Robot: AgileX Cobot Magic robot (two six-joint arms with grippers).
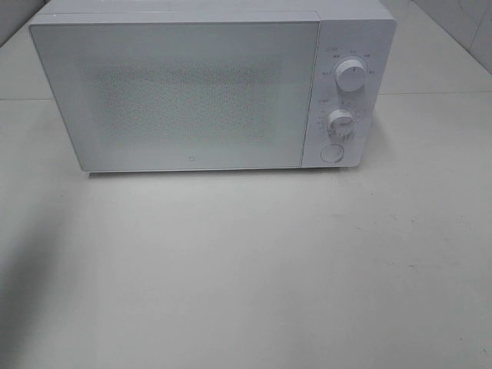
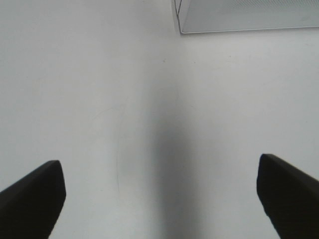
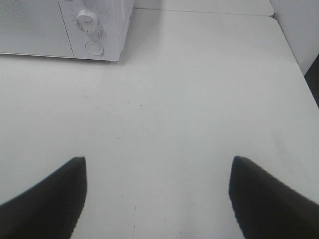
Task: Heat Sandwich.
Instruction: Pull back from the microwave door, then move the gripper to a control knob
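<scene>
A white microwave [image 1: 207, 88] stands at the back of the white table, its door shut. Two knobs [image 1: 350, 77] and a round button [image 1: 331, 152] are on its right panel. The sandwich is out of view. Neither arm shows in the exterior view. In the left wrist view my left gripper [image 2: 159, 199] is open and empty over bare table, with a corner of the microwave [image 2: 249, 15] ahead. In the right wrist view my right gripper [image 3: 158, 199] is open and empty, with the microwave's control panel [image 3: 92, 30] ahead of it.
The white table [image 1: 246, 269] stretches in front of the microwave. A tiled wall rises behind the table at the far right [image 1: 461, 23]. The table's right edge shows in the right wrist view [image 3: 299, 64].
</scene>
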